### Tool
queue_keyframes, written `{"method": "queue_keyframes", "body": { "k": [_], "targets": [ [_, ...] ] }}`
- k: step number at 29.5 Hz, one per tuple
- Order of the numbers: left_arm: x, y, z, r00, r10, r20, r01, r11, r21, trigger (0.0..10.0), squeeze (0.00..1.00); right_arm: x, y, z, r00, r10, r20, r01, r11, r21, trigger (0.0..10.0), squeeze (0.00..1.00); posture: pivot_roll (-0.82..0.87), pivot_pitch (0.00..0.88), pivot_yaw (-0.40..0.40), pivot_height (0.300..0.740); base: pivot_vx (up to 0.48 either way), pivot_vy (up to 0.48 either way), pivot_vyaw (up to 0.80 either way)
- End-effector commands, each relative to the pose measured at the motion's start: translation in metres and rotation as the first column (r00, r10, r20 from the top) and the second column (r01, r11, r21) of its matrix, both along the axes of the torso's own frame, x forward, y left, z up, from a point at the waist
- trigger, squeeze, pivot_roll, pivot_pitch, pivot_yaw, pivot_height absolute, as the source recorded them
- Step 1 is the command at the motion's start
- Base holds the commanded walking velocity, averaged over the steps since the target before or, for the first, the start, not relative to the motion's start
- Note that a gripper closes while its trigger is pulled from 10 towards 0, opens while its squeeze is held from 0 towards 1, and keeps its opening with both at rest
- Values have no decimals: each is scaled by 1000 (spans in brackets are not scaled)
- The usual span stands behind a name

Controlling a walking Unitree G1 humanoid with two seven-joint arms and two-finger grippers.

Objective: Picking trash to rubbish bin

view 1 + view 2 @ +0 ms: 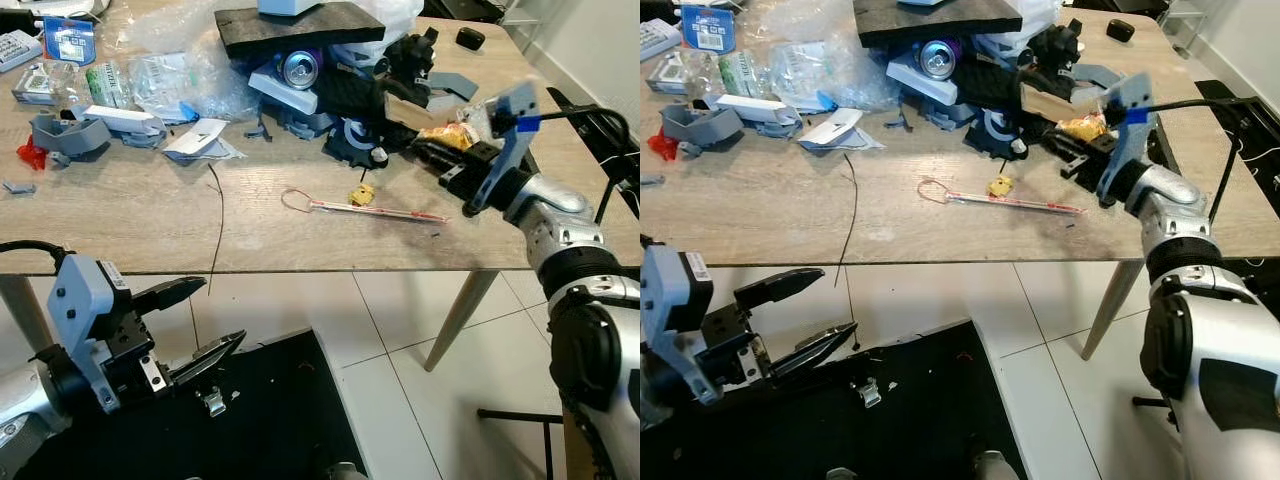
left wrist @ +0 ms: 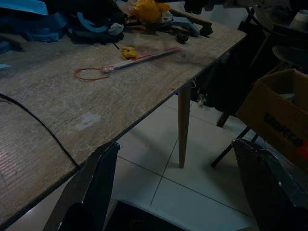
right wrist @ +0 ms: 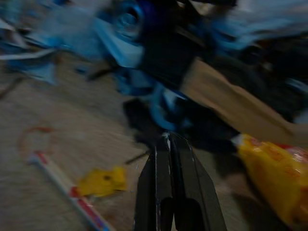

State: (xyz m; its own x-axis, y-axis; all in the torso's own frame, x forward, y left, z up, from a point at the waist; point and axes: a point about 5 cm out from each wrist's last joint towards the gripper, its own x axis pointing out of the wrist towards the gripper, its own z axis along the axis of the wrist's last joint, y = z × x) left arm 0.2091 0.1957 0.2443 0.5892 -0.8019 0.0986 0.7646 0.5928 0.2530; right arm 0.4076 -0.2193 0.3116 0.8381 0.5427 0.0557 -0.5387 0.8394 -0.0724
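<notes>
While the right gripper [image 3: 168, 144] hangs over the table [image 1: 150, 225] with its two fingers pressed together and gripping nothing, the trash lies just beside it: a yellow wrapper [image 3: 274, 178], a small yellow scrap [image 3: 101, 180] and a long red-and-white stick [image 1: 375, 210]. The stick lies flat, its long axis running across the table roughly parallel to the near edge, its looped end toward the robot's left. Closed fingers could likely shove a piece into the black and blue clutter [image 1: 340, 90] (or flick the light scrap off the edge). The left gripper [image 1: 195, 330], fingers spread and empty, waits below the tabletop.
</notes>
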Motion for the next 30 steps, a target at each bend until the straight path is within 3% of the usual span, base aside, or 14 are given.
{"method": "queue_keyframes", "body": {
  "k": [1, 2, 3, 4, 15, 18, 19, 20, 21, 22, 25, 26, 27, 30],
  "targets": [
    [-1, -3, -3, 1000, -24, -9, 24, 1000, 19, 10000, 0, 1, -13, -20, 990, -137, -43, 130, 982, -141, 10000, 0, 115, 346, -73, 740, 0, 0, 0],
    [-1, -3, -3, 1000, -26, -9, 26, 999, 19, 10000, 0, 2, -17, -26, 978, -205, -44, 191, 958, -216, 10000, 475, 115, 346, -73, 740, 0, 0, 0],
    [-1, -3, -3, 1000, -27, -8, 27, 999, 19, 10000, 0, 2, -20, -30, 968, -248, -39, 230, 937, -262, 10000, 475, 115, 346, -73, 740, 0, 0, 0],
    [-1, -3, -3, 1000, -29, -9, 29, 999, 20, 10000, 0, 2, -21, -33, 965, -261, -32, 239, 922, -303, 10000, 1000, 115, 348, -69, 740, 0, 0, 0],
    [-1, -3, -3, 999, -33, -11, 33, 999, 19, 10000, 0, 4, -12, -48, 966, -257, 2, 226, 846, -482, 10000, 1000, 119, 351, -67, 740, 0, 0, 0],
    [-1, -3, -2, 999, -31, -10, 31, 999, 20, 10000, 0, 4, -8, -51, 974, -226, -21, 187, 850, -493, 10000, 1000, 121, 351, -68, 740, 0, 0, 0],
    [-1, -3, -2, 1000, -30, -9, 30, 999, 20, 10000, 0, 3, -6, -53, 979, -199, -39, 154, 852, -500, 10000, 1000, 121, 349, -71, 740, 0, 0, 0],
    [-1, -3, -3, 1000, -29, -8, 29, 999, 19, 10000, 0, 1, -1, -54, 991, -103, -90, 43, 860, -509, 10000, 1000, 121, 349, -71, 740, 0, 0, 0],
    [-1, -3, -3, 1000, -29, -8, 29, 999, 19, 10000, 0, 1, -1, -54, 991, -103, -90, 43, 860, -509, 10000, 1000, 121, 349, -71, 740, 0, 0, 0],
    [-1, -3, -3, 1000, -27, -7, 27, 999, 19, 10000, 0, -2, 2, -55, 991, -13, -135, -61, 847, -529, 10000, 1000, 118, 344, -73, 740, 0, 0, 0],
    [-1, -3, -3, 1000, -26, -6, 26, 1000, 18, 10000, 0, -5, 3, -54, 982, 59, -179, -146, 837, -528, 10000, 1000, 118, 344, -73, 740, 0, 0, 0],
    [-1, -3, -3, 1000, -26, -5, 26, 1000, 17, 10000, 0, -6, 3, -54, 977, 85, -197, -179, 830, -529, 10000, 1000, 113, 344, -75, 740, 0, 0, 0],
    [-1, -3, -3, 1000, -26, -4, 26, 1000, 16, 10000, 0, -11, 2, -56, 953, 153, -262, -278, 791, -546, 10000, 1000, 113, 344, -75, 740, 0, 0, 0],
    [0, -3, -3, 1000, -27, -3, 27, 1000, 16, 10000, 0, -13, 0, -57, 940, 178, -292, -318, 767, -557, 10000, 1000, 105, 341, -76, 740, 0, 0, 0]
  ]
}}
